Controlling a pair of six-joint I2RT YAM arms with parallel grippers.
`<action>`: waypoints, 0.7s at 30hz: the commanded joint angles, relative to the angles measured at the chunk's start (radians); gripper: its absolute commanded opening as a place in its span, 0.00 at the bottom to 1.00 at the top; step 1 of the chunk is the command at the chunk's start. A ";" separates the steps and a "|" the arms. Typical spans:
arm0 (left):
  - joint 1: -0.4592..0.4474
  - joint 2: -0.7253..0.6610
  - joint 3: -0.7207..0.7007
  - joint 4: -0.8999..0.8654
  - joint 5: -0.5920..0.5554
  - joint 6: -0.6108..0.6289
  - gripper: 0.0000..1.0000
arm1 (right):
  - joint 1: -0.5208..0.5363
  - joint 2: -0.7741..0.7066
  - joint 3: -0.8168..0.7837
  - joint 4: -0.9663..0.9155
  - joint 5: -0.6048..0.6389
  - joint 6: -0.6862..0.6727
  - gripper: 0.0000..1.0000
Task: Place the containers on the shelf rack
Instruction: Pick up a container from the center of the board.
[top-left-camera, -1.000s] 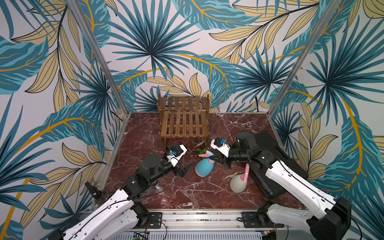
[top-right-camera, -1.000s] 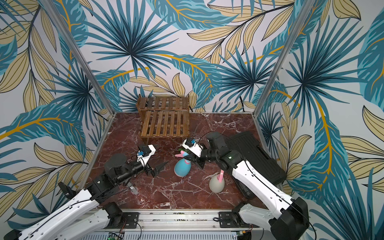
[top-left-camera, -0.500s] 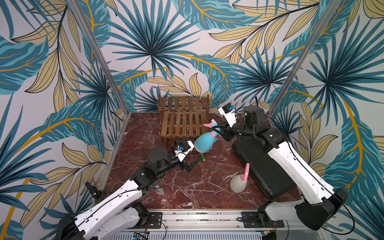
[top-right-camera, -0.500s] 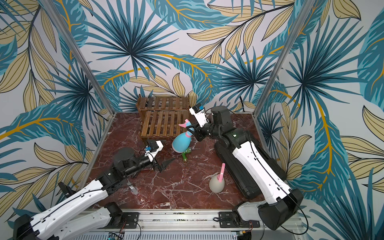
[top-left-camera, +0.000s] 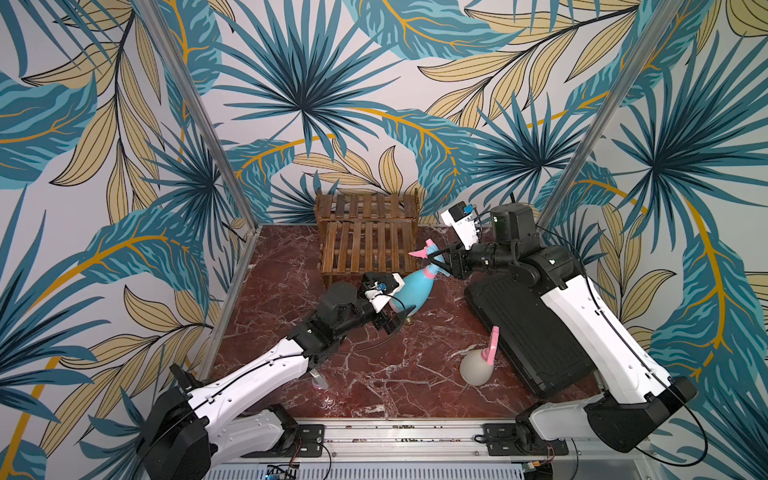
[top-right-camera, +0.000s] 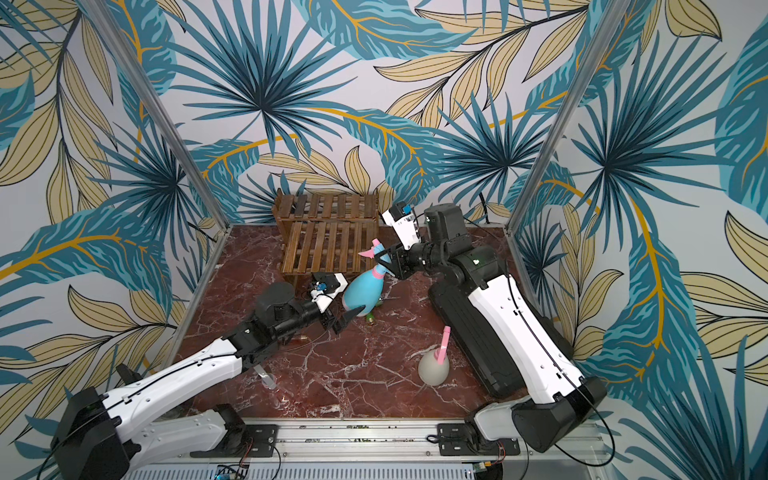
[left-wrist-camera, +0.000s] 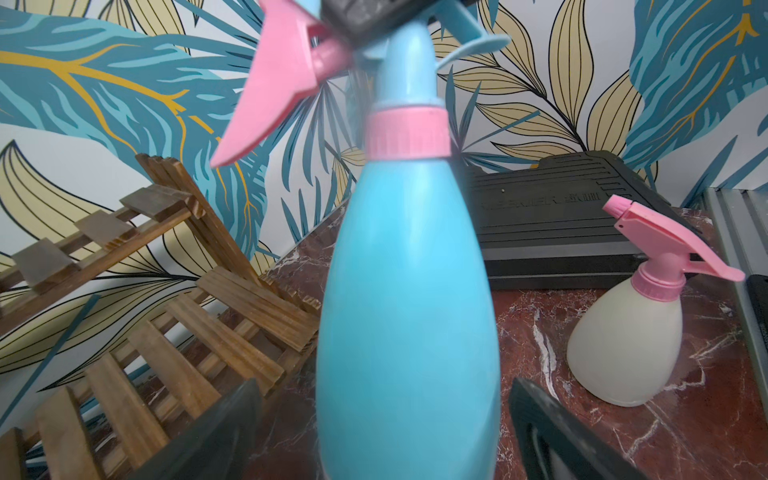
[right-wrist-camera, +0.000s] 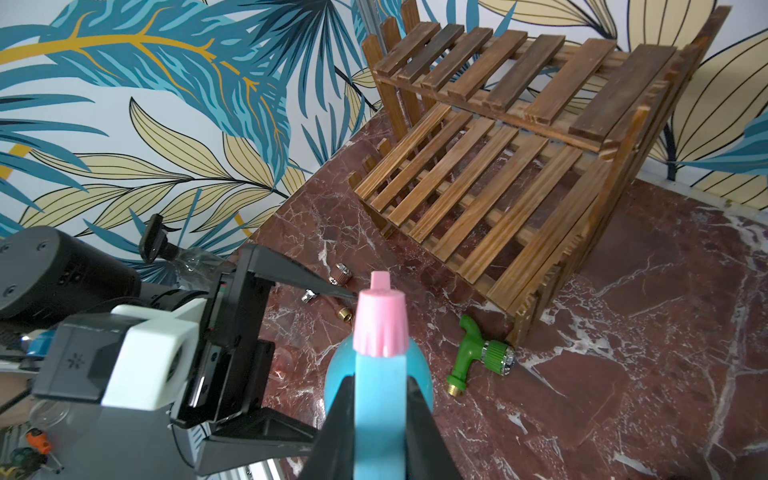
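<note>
Bottle (top-left-camera: 411, 291) now off desk (top-left-camera: 374, 374), mid-frame by rack (top-left-camera: 365, 245); right end effector (top-left-camera: 440, 259) clamped on spray head; left end effector (top-left-camera: 395, 322) apart, newly flanking it; shelving likely next.

A flat black ribbed case (top-left-camera: 536, 332) lies on the red marble desk (top-left-camera: 374, 390). Well apart from the case, a green tap fitting (right-wrist-camera: 473, 353) with a brass thread lies on its side. Farther still from the case sit three small metal fittings (right-wrist-camera: 341, 274).
</note>
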 joint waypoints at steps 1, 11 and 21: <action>-0.002 0.045 0.038 0.044 0.063 0.000 1.00 | 0.000 0.009 0.032 -0.022 -0.071 0.030 0.05; -0.002 0.142 0.064 0.059 0.142 -0.023 1.00 | -0.002 0.021 0.080 -0.062 -0.061 0.033 0.05; -0.002 0.151 0.027 0.147 0.161 -0.079 0.83 | -0.002 -0.005 0.046 -0.032 -0.007 0.045 0.14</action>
